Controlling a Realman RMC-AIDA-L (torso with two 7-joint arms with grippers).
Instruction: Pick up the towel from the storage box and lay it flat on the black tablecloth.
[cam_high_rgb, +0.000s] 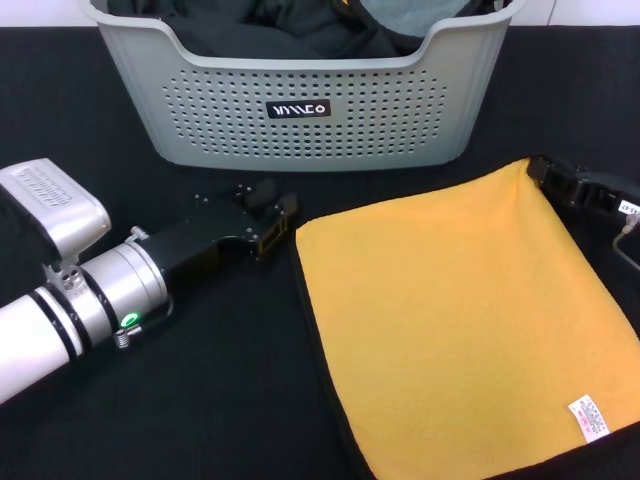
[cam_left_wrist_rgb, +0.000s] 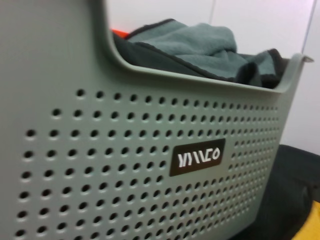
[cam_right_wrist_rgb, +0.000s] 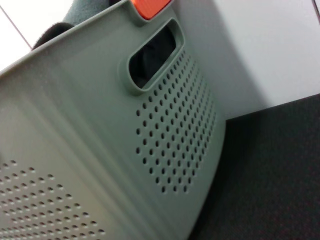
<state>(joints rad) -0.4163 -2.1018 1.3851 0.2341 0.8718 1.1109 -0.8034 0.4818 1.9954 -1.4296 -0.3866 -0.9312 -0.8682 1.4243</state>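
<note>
We record the towel (cam_high_rgb: 460, 320) lying spread yellow face up on the black tablecloth (cam_high_rgb: 200, 400), a soft napped square with rounded corners, thin black edging and a small white tag near its 5 o'clock corner. It occupies the 4 o'clock part of the head view, in front of the basket (cam_high_rgb: 310, 110) and clear of it. The basket is light grey plastic with rows of round holes, a curved rim and a black label with white letters; it sits at 12 o'clock and holds dark garments (cam_high_rgb: 270, 30) and a grey-teal cloth (cam_left_wrist_rgb: 195, 45). The tablecloth is matte and felt-like. The left gripper (cam_high_rgb: 265, 225) rests low over the tablecloth at 9 o'clock of the towel's far-left corner, just beside the edging; its fingers are slightly parted and opening. The left arm (cam_high_rgb: 70, 300) reaches in from 8 o'clock, lying nearly level. The right gripper (cam_high_rgb: 580, 190) sits at the towel's 1 o'clock corner, touching or overlapping the edge; its finger state cannot be determined.
</note>
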